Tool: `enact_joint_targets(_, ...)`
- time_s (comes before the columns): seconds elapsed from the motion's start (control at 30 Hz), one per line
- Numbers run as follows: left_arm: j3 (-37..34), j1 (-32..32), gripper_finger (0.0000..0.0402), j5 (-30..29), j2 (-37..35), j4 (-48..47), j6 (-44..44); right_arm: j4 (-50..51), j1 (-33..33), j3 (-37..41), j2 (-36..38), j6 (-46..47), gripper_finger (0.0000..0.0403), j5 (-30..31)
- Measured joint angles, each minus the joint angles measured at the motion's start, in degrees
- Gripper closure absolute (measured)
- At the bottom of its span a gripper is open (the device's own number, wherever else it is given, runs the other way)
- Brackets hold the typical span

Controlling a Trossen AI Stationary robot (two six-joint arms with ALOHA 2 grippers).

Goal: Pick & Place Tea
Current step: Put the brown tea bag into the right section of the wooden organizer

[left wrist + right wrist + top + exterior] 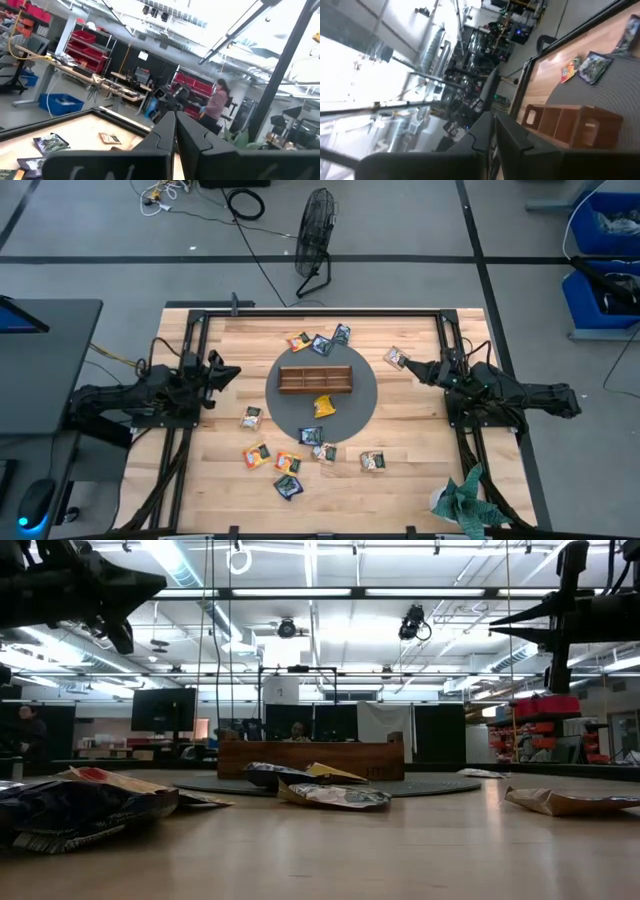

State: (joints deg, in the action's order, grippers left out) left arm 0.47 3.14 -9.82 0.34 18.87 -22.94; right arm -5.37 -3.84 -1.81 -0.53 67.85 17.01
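Several small tea sachets lie flat on the wooden table: three by the mat's far edge, such as the blue one (321,345), one (396,357) on the right, and a loose group near the front, such as the orange one (288,463). A yellow sachet (324,406) lies on the round grey mat (285,412), just in front of the brown compartment tray (315,379). My left gripper (230,372) (175,131) hovers shut over the table's left side. My right gripper (412,365) (493,131) hovers shut on the right, beside the right-hand sachet. The low view shows both raised well above the table.
Black metal frame rails (190,350) run along the table's left, right and far sides. A green leafy object (465,502) sits at the near right corner. A floor fan (316,228) stands beyond the far edge. A person (217,102) stands in the room behind.
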Motion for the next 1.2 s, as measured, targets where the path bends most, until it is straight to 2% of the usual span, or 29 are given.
enact_joint_targets(0.17,0.0,0.0,0.0383,0.0,0.0,0.7,-0.5,0.1,0.0,-3.7,-2.6,-5.9,0.0372,-3.6)
enact_joint_targets(0.27,0.0,0.0,0.0383,-0.8,0.0,1.5,-2.8,3.5,0.0,-7.7,-6.2,-7.3,0.0372,-7.5)
enact_joint_targets(0.4,0.0,0.0,0.0383,-2.8,0.0,2.3,-9.4,10.8,0.0,-13.1,-13.9,-5.9,0.0372,-17.3)
enact_joint_targets(0.57,0.0,0.0,0.0383,-3.1,0.0,2.3,-9.9,14.5,0.8,-19.0,-25.7,-2.7,0.0372,-29.0)
enact_joint_targets(0.67,0.0,0.0,0.0383,-3.4,0.0,2.3,-9.9,14.4,2.6,-22.3,-32.7,-1.1,0.0367,-33.9)
enact_joint_targets(0.77,0.0,0.0,0.0383,-4.2,0.0,2.3,-9.9,14.2,4.9,-25.2,-39.0,0.7,0.0346,-35.1)
enact_joint_targets(0.9,0.0,0.0,0.0383,-4.5,0.0,3.9,-9.9,12.9,8.2,-27.8,-46.4,8.0,0.0294,-35.2)
enact_joint_targets(1.07,0.0,0.0,0.0383,-4.5,0.0,4.1,-9.9,11.2,11.5,-28.2,-53.7,18.6,0.0226,-38.1)
enact_joint_targets(1.2,0.0,0.0,0.0383,-4.5,0.0,4.7,-9.9,12.5,14.5,-28.2,-59.0,25.4,0.0196,-37.7)
